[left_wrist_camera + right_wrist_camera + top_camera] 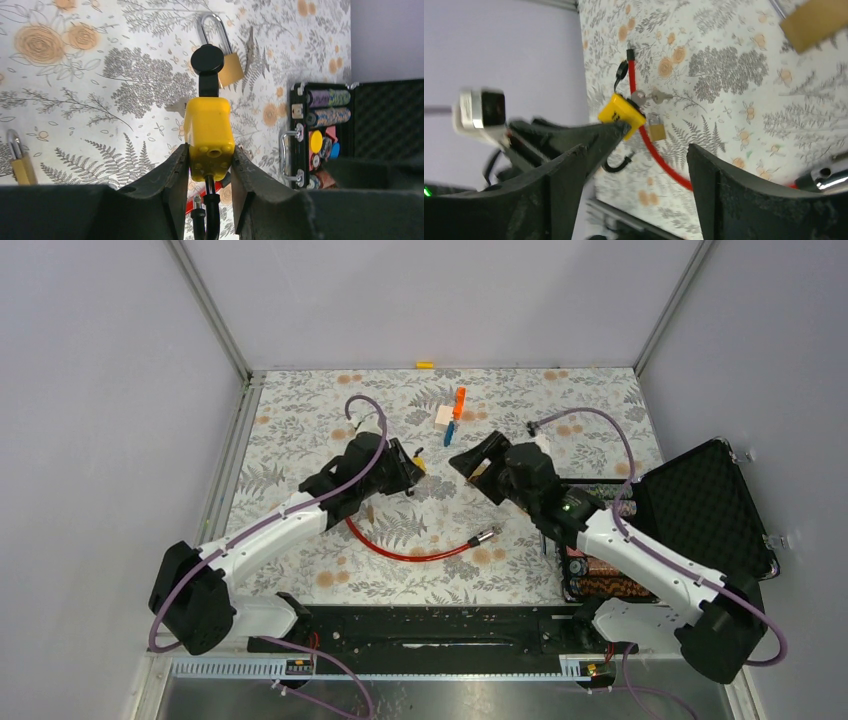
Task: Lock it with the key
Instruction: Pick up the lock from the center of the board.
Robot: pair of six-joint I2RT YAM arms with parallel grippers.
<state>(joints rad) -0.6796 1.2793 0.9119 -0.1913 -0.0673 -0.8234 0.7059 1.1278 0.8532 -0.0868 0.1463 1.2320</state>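
A yellow padlock [209, 132] sits clamped between the fingers of my left gripper [209, 155], which is shut on its body. A black-headed key [207, 60] stands in the end of the lock away from the camera. A black shackle wire leaves the lock's near end, between the fingers. In the top view the lock [420, 464] is just left of my right gripper [470, 462]. In the right wrist view my right gripper [634, 150] is open with nothing between its fingers. There the lock [621, 115] lies a short way beyond them.
A red cable [410, 550] with a metal plug curves across the floral mat. Brass padlocks [231, 67] [20, 167] lie on the mat. An open black case [700, 510] of poker chips stands at the right. Orange and blue items [455, 410] lie at the back.
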